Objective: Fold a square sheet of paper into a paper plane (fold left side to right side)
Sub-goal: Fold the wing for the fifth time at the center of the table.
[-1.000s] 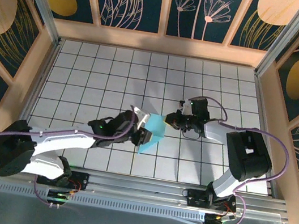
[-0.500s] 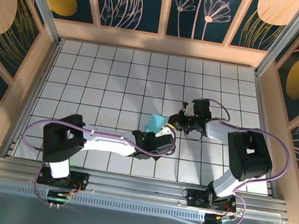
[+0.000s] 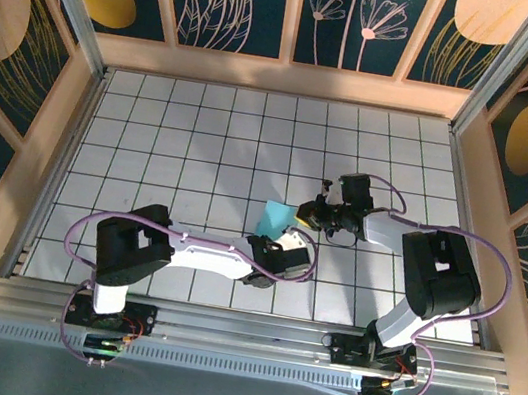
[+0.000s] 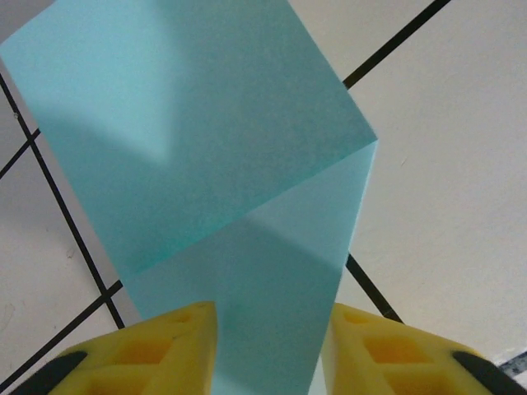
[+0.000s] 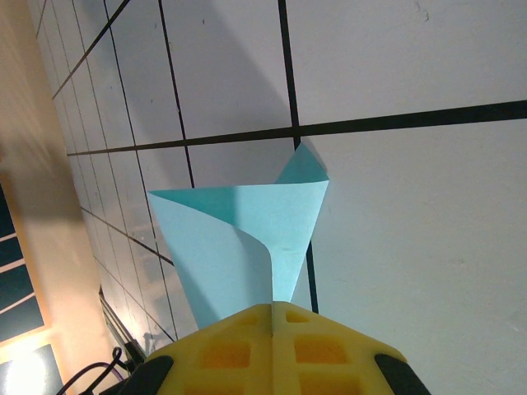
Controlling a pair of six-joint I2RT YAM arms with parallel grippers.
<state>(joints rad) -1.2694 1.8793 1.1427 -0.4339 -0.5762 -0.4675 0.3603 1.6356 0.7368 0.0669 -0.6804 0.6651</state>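
While the right gripper (image 5: 272, 317) pinches one end of the folded teal paper (image 4: 206, 164), the left gripper (image 4: 268, 329) straddles it, jaws apart, above the tiled table (image 3: 152, 138).

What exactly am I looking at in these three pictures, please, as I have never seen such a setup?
Two robot arms are bolted at the near edge of a tiled table. One camera looks down from above; the other two sit on the wrists, looking past yellow fingers. Between the arms is a light teal paper, already partly folded. The right pincer is shut on one end of it. The paper also runs between the fingers of the left pincer, which stand apart on either side; whether they press it I cannot tell.
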